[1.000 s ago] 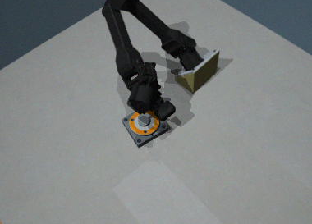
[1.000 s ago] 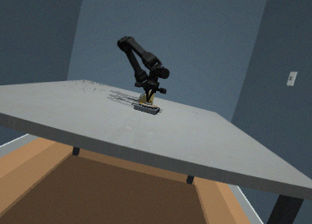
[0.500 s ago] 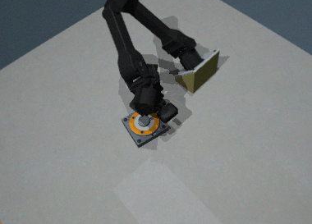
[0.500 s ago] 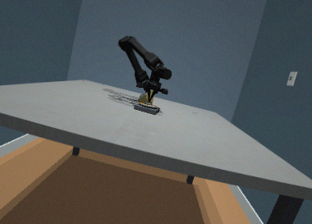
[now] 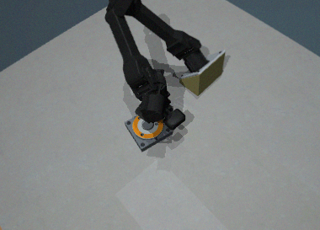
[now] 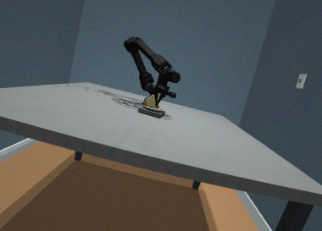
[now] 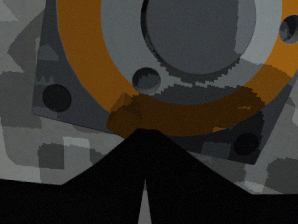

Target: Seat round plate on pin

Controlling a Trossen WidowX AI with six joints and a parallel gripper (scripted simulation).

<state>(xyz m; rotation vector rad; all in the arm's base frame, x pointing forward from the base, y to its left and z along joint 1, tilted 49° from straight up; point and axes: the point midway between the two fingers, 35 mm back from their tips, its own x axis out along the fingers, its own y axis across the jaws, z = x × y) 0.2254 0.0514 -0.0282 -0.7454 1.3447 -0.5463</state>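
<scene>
The round plate (image 7: 113, 43) sits on the post (image 7: 193, 19) at the middle of the square base (image 5: 148, 136), on the surface (image 5: 253, 157) just in front of the arm. In the wrist view its orange ring shows a darker orange patch, which I take for the tab (image 7: 186, 112), at the near edge, with a small dark hole (image 7: 145, 79) just beside it. I cannot pick out the pin in any view, nor tell whether the plate lies flat.

The claw (image 7: 144, 163) is fully shut and empty; its closed tip points at the tab, close to or against the plate rim. I judge that I am in the rotating step, using the shut tip as a pusher. The next move calls for a sideways nudge along the rim until the hole drops over the pin, then a lift clear so nothing touches the plate.

The wrist view alone shows the tab. The top view places base and arm on the surface, but the wrist covers part of the plate. The exterior view is too distant to show tilt.
</scene>
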